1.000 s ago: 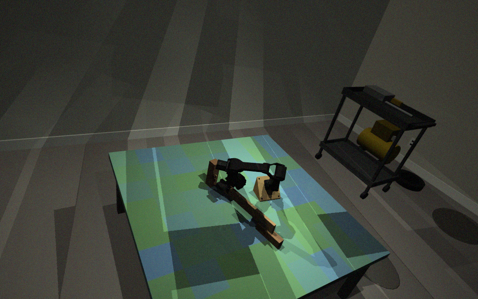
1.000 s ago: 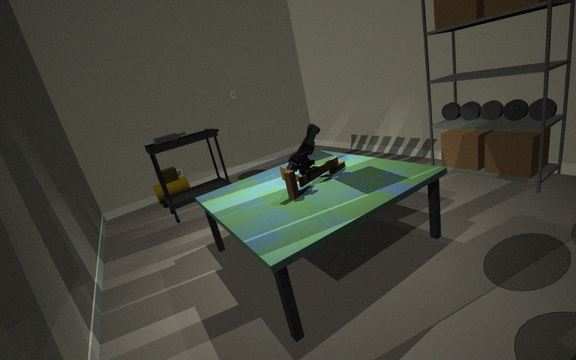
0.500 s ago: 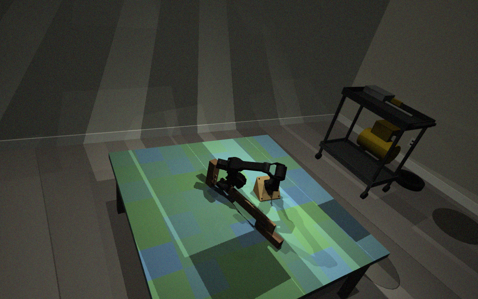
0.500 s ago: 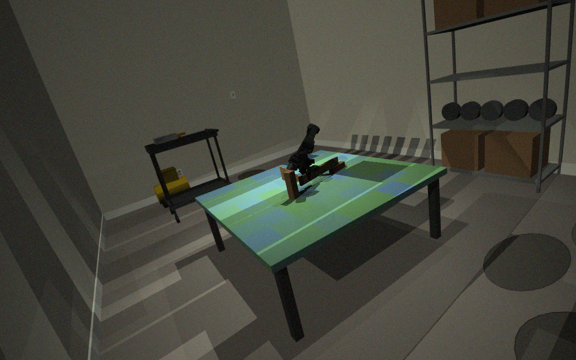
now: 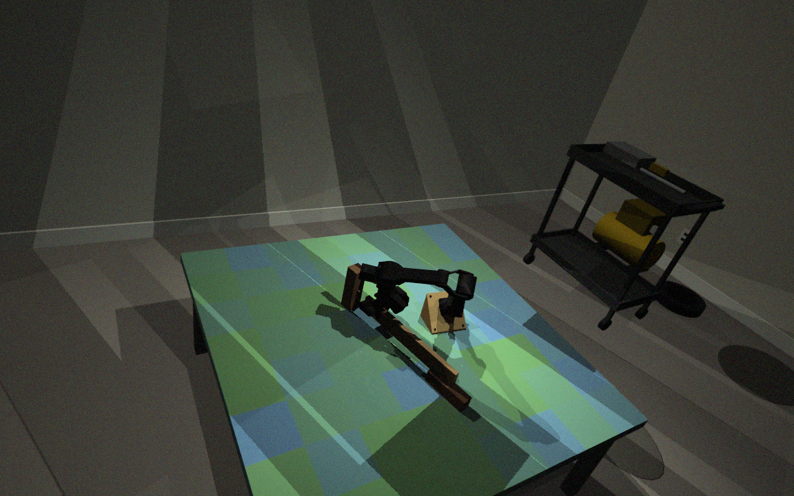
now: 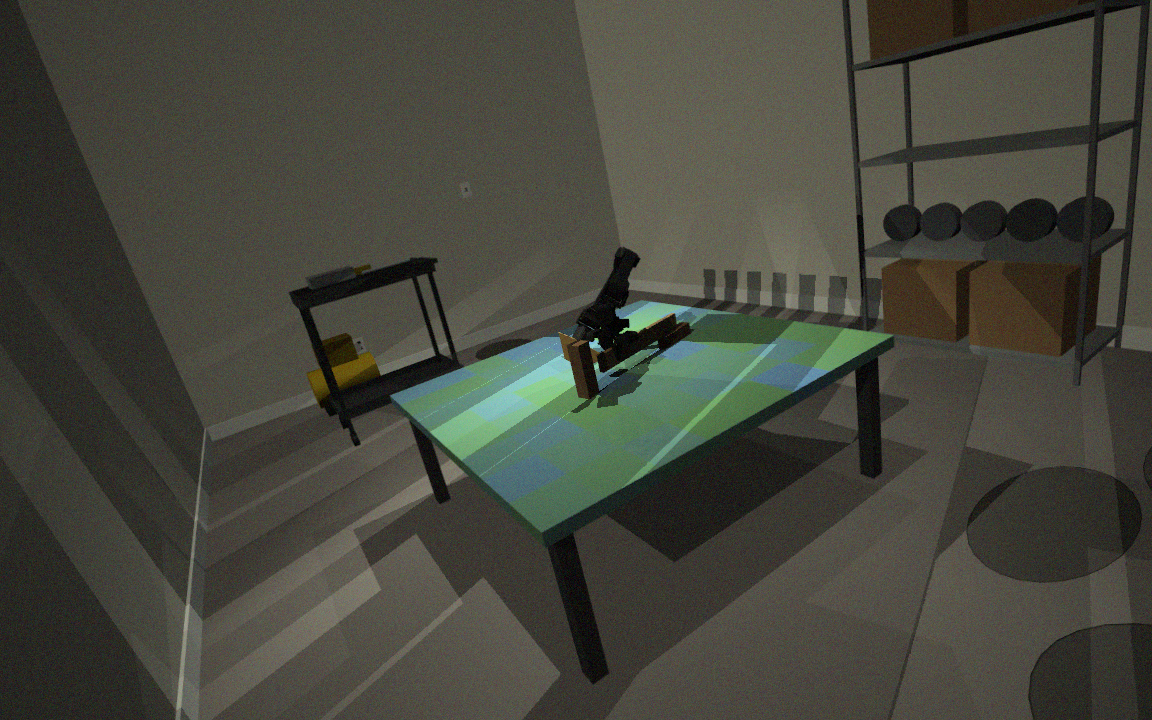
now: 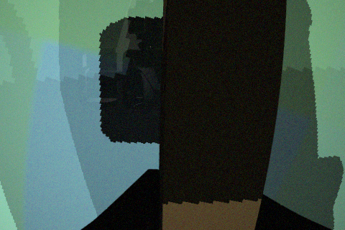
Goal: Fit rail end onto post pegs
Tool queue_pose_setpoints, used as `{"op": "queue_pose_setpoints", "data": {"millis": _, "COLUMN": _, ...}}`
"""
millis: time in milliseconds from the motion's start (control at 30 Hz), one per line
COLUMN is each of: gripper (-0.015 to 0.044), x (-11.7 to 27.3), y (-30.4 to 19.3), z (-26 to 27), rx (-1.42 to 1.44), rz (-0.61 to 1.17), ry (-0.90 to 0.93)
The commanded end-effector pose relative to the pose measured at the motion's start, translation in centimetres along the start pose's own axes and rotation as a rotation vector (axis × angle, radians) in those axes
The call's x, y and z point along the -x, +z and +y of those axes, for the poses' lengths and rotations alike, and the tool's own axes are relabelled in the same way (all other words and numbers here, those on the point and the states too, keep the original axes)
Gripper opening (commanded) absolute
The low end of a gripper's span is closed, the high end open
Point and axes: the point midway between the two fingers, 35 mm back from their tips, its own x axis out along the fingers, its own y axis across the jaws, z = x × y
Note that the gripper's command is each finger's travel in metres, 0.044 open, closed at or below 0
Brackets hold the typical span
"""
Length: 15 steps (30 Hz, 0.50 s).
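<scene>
Spanning the claw point(image 5: 377, 308) point(image 7: 184, 180), wooden rail point(image 5: 421, 346) point(image 6: 647, 343) point(image 7: 221, 90), gripped

Rail point(image 5: 422, 347) point(image 6: 649, 337) point(image 7: 219, 90) between post point(image 5: 350, 288) point(image 6: 583, 368) and footboard block point(image 5: 454, 393) point(image 6: 675, 334), on table point(image 5: 276, 351) point(image 6: 741, 367).

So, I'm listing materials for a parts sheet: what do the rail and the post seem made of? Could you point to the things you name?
Rail point(image 5: 420, 348) point(image 7: 219, 97): probably wood, matte, judging by its dull brown faces. Post point(image 5: 351, 288) point(image 6: 583, 370): likely wood too, unglossy reddish-brown; grain isn't discernible.
</scene>
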Motion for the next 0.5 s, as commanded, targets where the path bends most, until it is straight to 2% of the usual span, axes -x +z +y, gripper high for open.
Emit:
{"op": "queue_pose_setpoints", "data": {"millis": 0, "gripper": 0.0, "x": 0.14, "y": -0.05, "z": 0.03, "rx": -0.003, "rz": 0.004, "ry": -0.002}}
{"op": "queue_pose_setpoints", "data": {"millis": 467, "gripper": 0.0, "x": 0.15, "y": -0.05, "z": 0.13, "rx": -0.003, "rz": 0.004, "ry": -0.002}}
